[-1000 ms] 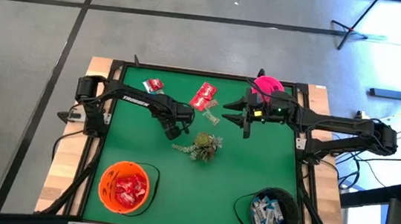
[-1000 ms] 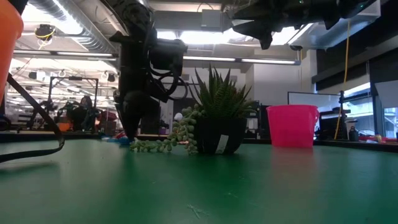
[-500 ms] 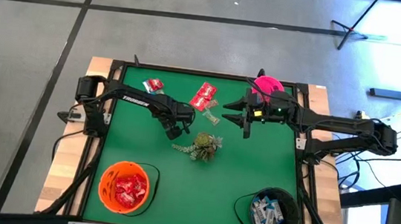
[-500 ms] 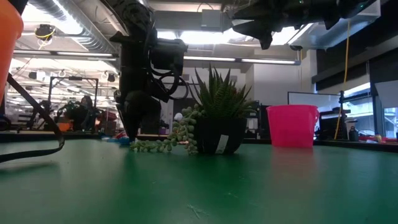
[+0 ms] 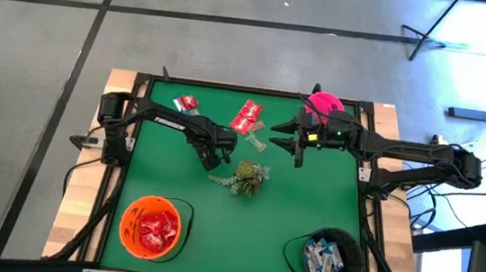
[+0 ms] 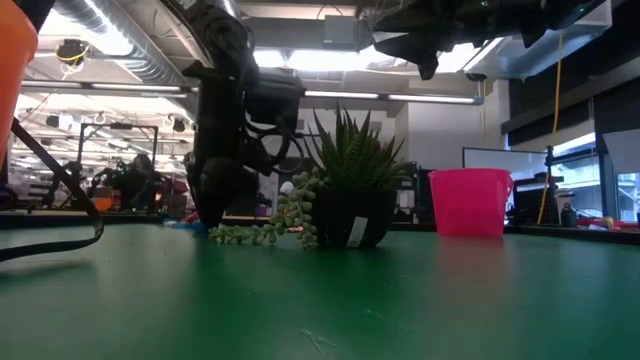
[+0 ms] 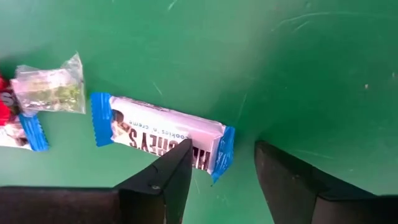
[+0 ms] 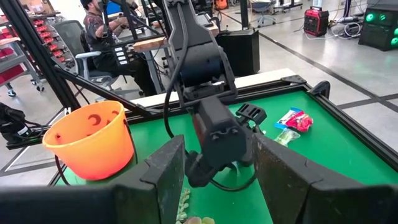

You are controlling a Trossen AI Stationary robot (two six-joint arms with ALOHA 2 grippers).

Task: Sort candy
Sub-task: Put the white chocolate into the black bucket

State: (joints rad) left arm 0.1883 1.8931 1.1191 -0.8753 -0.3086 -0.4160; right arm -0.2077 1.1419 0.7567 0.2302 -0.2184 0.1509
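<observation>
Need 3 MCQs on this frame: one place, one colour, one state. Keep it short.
1. Where does the small potted green plant stand?
A. near the middle of the green table
B. inside the black bowl
C. on the floor

2. What colour is the bowl that holds the shiny red candy packets?
A. pink
B. orange
C. black

3. How does the left pincer stand at the white-and-blue wrapped bar?
A. shut on it and lifted off the table
B. open, with the bar's end between its fingers
C. far from it, over the pink cup

Answers:
1 A: the high view shows the plant mid-table, between both arms.
2 B: the red packets lie in the orange bowl at the table's near left.
3 B: the left wrist view shows a gap between the fingers, with the bar flat on the table.
</observation>
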